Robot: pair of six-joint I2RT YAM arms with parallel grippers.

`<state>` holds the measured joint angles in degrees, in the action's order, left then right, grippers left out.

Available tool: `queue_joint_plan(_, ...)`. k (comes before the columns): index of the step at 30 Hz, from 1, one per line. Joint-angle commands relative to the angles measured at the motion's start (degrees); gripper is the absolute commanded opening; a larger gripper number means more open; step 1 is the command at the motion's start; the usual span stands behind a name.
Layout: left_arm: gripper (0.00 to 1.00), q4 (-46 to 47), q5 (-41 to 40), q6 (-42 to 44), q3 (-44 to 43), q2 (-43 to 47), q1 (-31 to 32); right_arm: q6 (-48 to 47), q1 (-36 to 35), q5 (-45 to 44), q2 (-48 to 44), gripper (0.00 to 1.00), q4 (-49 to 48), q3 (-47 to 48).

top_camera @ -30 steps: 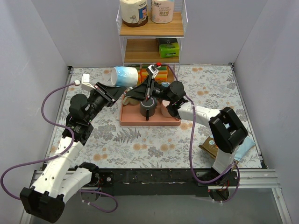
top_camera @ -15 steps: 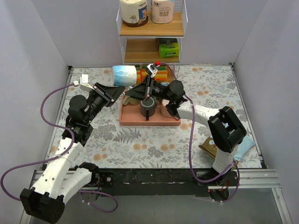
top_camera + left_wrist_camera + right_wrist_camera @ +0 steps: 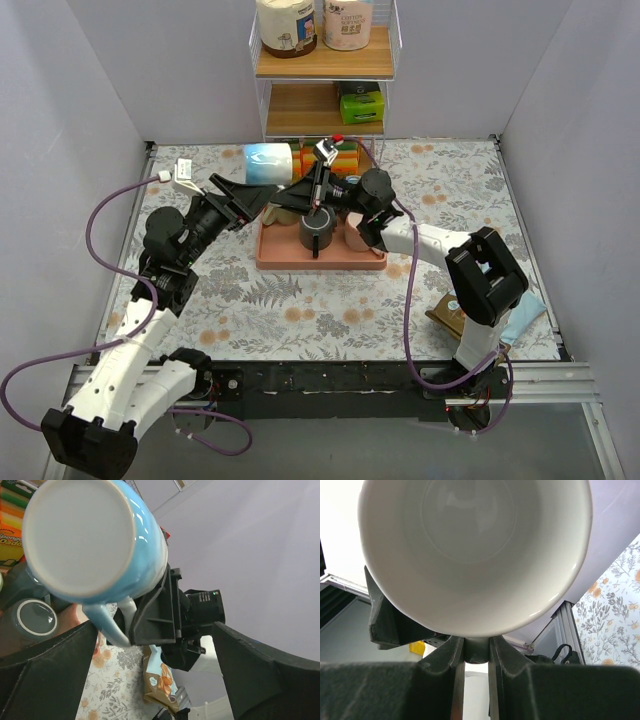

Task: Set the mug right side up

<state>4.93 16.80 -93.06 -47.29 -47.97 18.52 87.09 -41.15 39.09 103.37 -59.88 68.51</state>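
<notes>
Two tools are meeting at the mug point(image 3: 268, 162), above the worktop point(image 3: 300, 300). It is hanging on its side. My right tool point(image 3: 476, 650) is pinching the handle, with the mouth facing that wrist. My left tool point(image 3: 155, 622) is standing wide, the flat base right ahead of it and untouched. I am judging the mug rigid, glazed, slick, fairly heavy and breakable, so I am favouring the thick wall or the handle point(image 3: 112, 622) beside the right tool.
</notes>
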Motion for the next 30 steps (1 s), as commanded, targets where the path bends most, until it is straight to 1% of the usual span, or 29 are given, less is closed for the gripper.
queue_joint_plan(1,0.98,-0.9,2.1,2.3,1.1,2.8,0.2,-0.3,3.8,-2.6,-3.8,0.01,-5.5,0.4)
queue_joint_plan(3,0.98,-2.2,1.3,3.0,1.4,3.5,0.2,-0.3,5.3,-2.7,-4.3,0.01,-5.8,-0.2)
queue_joint_plan(6,0.98,-7.7,-1.7,4.6,0.8,4.6,0.2,-0.3,9.1,-2.4,-5.5,0.01,-5.8,-1.0)
queue_joint_plan(8,0.98,-11.0,-3.5,6.1,0.1,5.1,0.2,-1.1,12.8,-1.6,-6.8,0.01,-4.2,-1.8)
queue_joint_plan(9,0.98,-13.1,-5.5,6.4,-0.3,5.2,0.2,-1.8,14.2,-1.2,-8.6,0.01,-2.0,-3.0)
queue_joint_plan(11,0.98,-14.8,-6.9,7.5,-1.3,4.6,0.1,-5.1,18.8,0.1,-11.1,0.01,1.7,-4.3)
queue_joint_plan(12,0.98,-15.5,-7.4,7.8,-1.7,4.3,0.2,-6.7,20.3,0.7,-13.7,0.01,6.5,-5.5)
queue_joint_plan(13,0.98,-17.1,-8.3,8.2,-2.1,3.8,0.2,-11.3,23.4,1.3,-15.2,0.01,10.4,-5.8)
queue_joint_plan(14,0.98,-17.9,-8.5,8.9,-3.1,2.5,0.2,-14.5,24.8,1.6,-16.9,0.01,14.7,-6.0)
queue_joint_plan(15,0.98,-18.5,-8.8,9.2,-3.4,1.9,0.2,-18.2,26.3,1.1,-20.1,0.01,25.8,-5.5)
queue_joint_plan(16,0.98,-19.8,-9.0,9.5,-3.9,1.2,0.2,-26.4,29.1,0.3,-21.6,0.01,31.9,-4.8)
queue_joint_plan(17,0.98,-20.1,-9.0,9.9,-4.2,0.8,0.1,-30.4,30.4,-1.9,-23.0,0.01,37.4,-4.1)
queue_joint_plan(18,0.98,-20.4,-9.1,10.0,-4.3,0.1,0.2,-34.2,31.7,-3.1,-25.2,0.01,47.3,-3.2)
queue_joint_plan(19,0.98,-20.5,-9.2,10.0,-4.3,-0.1,0.2,-40.3,34.2,-4.4,-26.1,0.01,51.3,-1.7)
queue_joint_plan(21,0.98,-20.6,-9.7,10.2,-4.2,-0.9,0.1,-44.7,36.9,-6.7,-28.0,0.01,58.8,-1.3)
queue_joint_plan(22,0.98,-20.7,-9.9,10.3,-4.1,-1.2,0.2,-45.1,40.0,-7.0,-28.4,0.01,59.8,-1.7)
queue_joint_plan(25,0.98,-21.5,-10.2,12.3,-4.9,-2.6,0.2,-45.1,46.3,-6.5,-29.8,0.01,62.5,-3.6)
queue_joint_plan(27,0.98,-23.4,-13.2,13.6,-6.2,-3.0,0.2,-46.0,49.8,-6.7,-29.4,0.01,65.7,-3.2)
queue_joint_plan(29,0.98,-24.0,-14.3,14.7,-6.9,-3.7,0.2,-47.4,51.4,-7.4,-28.4,0.01,67.2,-1.8)
queue_joint_plan(30,0.98,-24.4,-14.8,15.2,-7.2,-3.9,0.2,-49.3,52.0,-7.8,-26.9,0.01,69.6,-0.9)
